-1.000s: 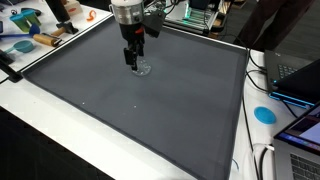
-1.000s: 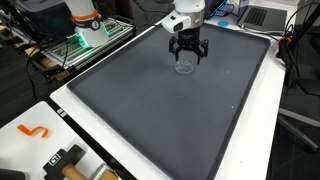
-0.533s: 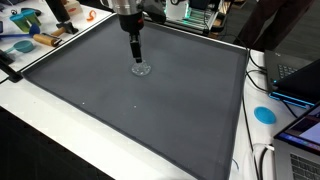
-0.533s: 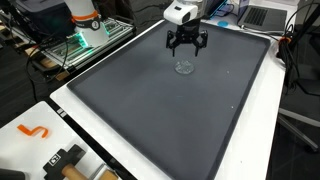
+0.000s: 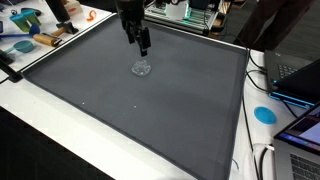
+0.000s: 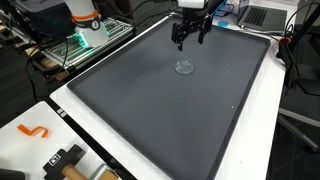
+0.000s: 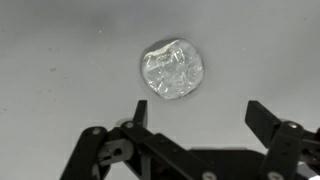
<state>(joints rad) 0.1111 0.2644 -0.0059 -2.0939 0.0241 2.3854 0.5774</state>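
Note:
A small clear, crinkled plastic cup-like object [image 5: 141, 68] [image 6: 184, 67] [image 7: 171, 69] sits on the dark grey mat [image 5: 150, 110] [image 6: 160, 110]. My gripper [image 5: 142, 42] [image 6: 191, 38] [image 7: 202, 112] hangs well above it, open, with nothing between its black fingers [image 7: 264, 118]. In the wrist view the clear object lies on the mat beyond the fingertips, apart from them.
A white table border surrounds the mat. Tools and coloured items [image 5: 25, 40] lie at a far corner. Laptops and a blue disc [image 5: 264, 114] sit beside the mat. An orange hook [image 6: 33, 131] and black tools [image 6: 66, 160] rest on the near white edge.
My gripper has risen straight up from around the clear object, which stays on the mat. The jaws remain open.

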